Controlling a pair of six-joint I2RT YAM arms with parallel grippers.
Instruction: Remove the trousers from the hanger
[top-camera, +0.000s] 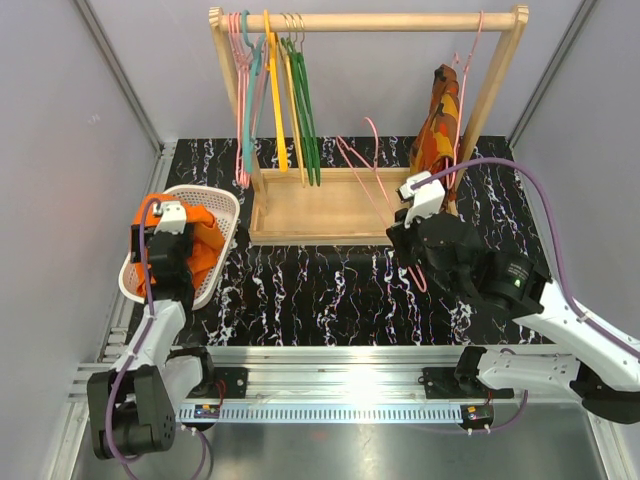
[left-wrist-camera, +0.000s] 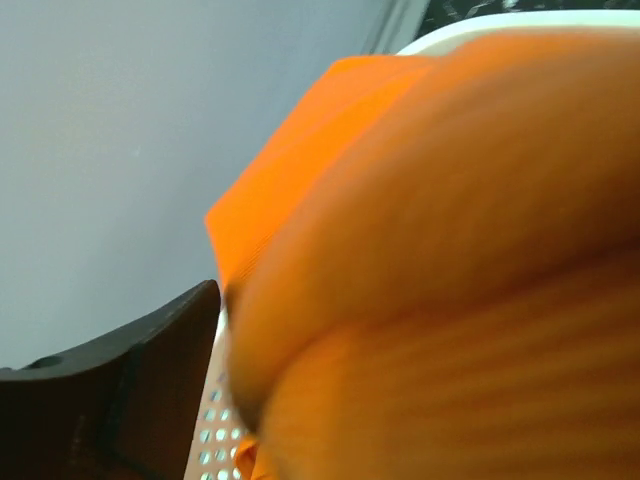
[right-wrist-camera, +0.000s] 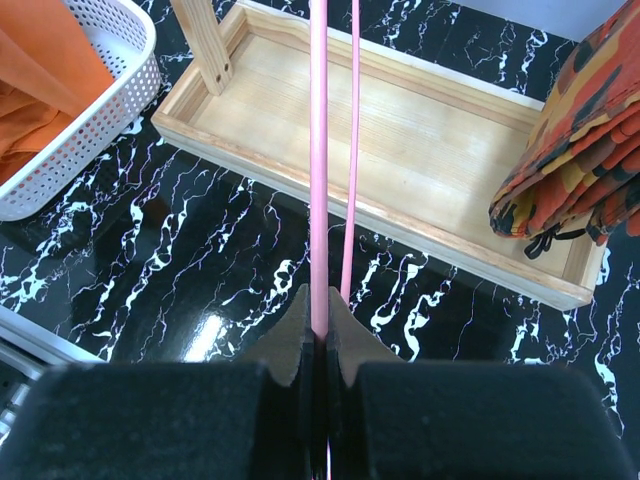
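The bright orange trousers (top-camera: 205, 250) lie bunched in the white basket (top-camera: 228, 200) at the left. My left gripper (top-camera: 165, 240) hangs over them. In the left wrist view the trousers (left-wrist-camera: 450, 250) fill the right half of the frame, pressed close to the camera. One dark finger (left-wrist-camera: 130, 380) stands far to the left, and the other is hidden behind cloth. My right gripper (top-camera: 398, 230) is shut on the bare pink hanger (top-camera: 368, 180), held high over the table in front of the wooden tray. In the right wrist view the hanger wire (right-wrist-camera: 318, 150) runs up from the shut jaws (right-wrist-camera: 320, 320).
A wooden rack with a top rod (top-camera: 370, 20) stands on a wooden tray (top-camera: 320, 210). Several pink, teal, yellow and green hangers (top-camera: 275, 90) hang at its left. A patterned orange-brown garment (top-camera: 437, 125) hangs at its right, also in the right wrist view (right-wrist-camera: 575, 150). Grey walls close in both sides.
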